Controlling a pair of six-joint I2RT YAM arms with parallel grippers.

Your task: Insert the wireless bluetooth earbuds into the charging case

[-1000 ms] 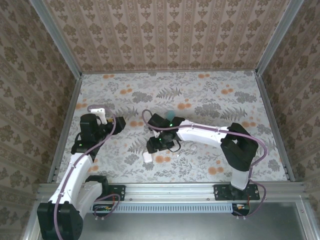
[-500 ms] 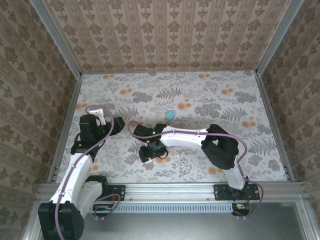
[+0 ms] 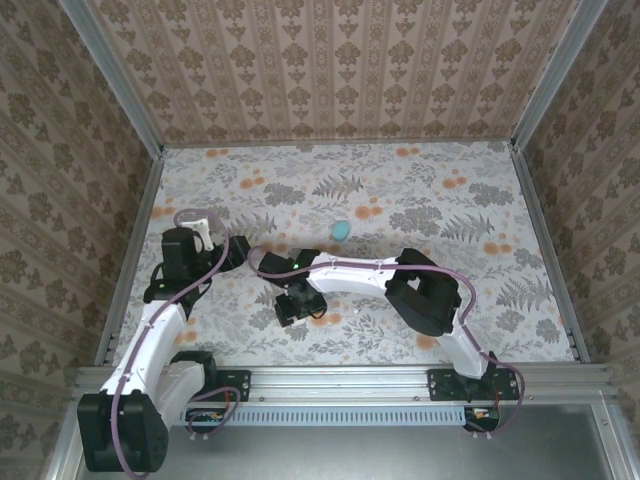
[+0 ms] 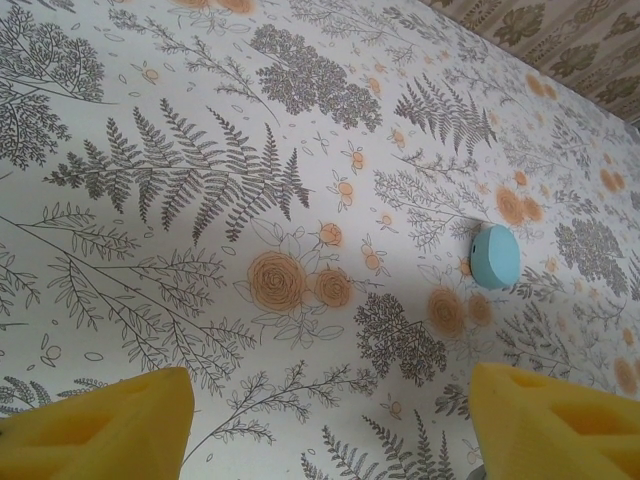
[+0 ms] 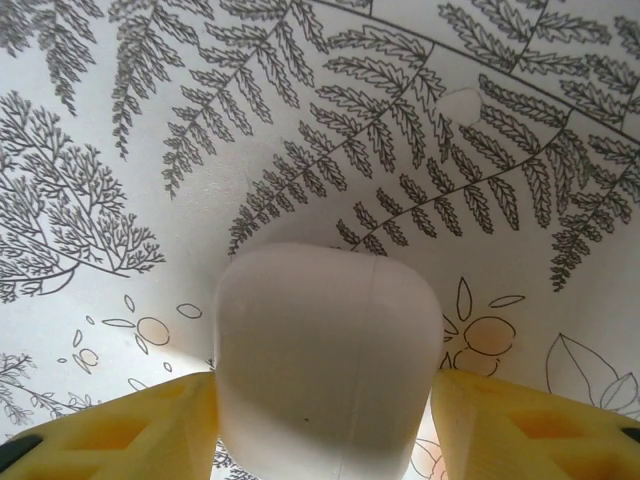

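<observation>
With right gripper lowered over white case, close. With open, empty left gripper, stay clear of teal case at two o'clock.

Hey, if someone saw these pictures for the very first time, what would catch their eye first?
Most striking is the white charging case, looming large in the right wrist view, sitting between the yellow fingers of the right pincer on the fern-printed table. Next comes the teal case, a bright spot of colour lying mid-table beyond both arms.
</observation>
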